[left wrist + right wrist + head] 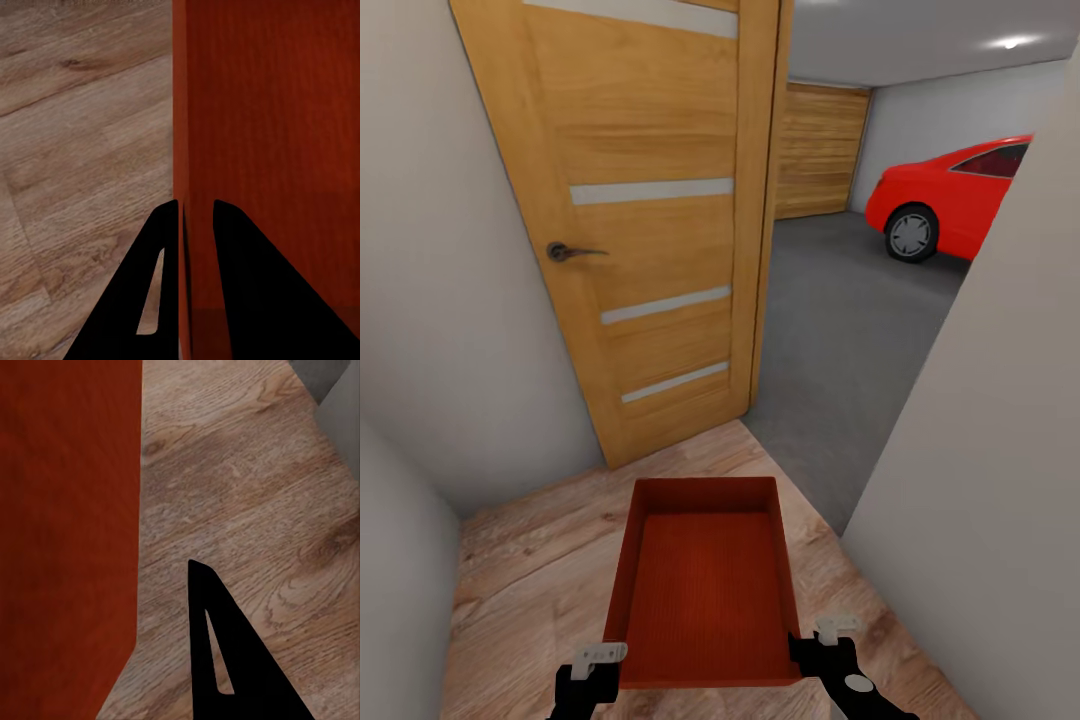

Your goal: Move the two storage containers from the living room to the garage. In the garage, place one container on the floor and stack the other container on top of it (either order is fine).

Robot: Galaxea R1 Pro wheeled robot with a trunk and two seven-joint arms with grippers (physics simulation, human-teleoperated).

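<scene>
1. A garage (860, 300) shows through an open doorway ahead. It has a dark grey concrete floor (830, 350), pale walls, and a red car (950, 200) parked at the far right.
2. A light wooden door (650, 220) stands swung open on the left of the doorway. Plain pale walls close in on both sides of a narrow passage.
3. The robot is on a wood-plank floor (530, 570), just short of the concrete, so it has not yet entered the garage.
4. One orange-red storage container (705, 585) is carried low in front of the robot, open side up and empty, its ribbed bottom visible.
5. The left gripper (600, 665) is clamped on the container's left wall near its near corner; in the left wrist view, one black finger (142, 292) sits on each side of the thin wall.
6. The right gripper (828, 640) sits at the container's right wall, but whether it is clamped cannot be told; one finger shows in the right wrist view, apart from the wall.
7. Judged progress: this container is nearly delivered. Setting it down, then bringing and stacking the second, appears to remain.
</scene>
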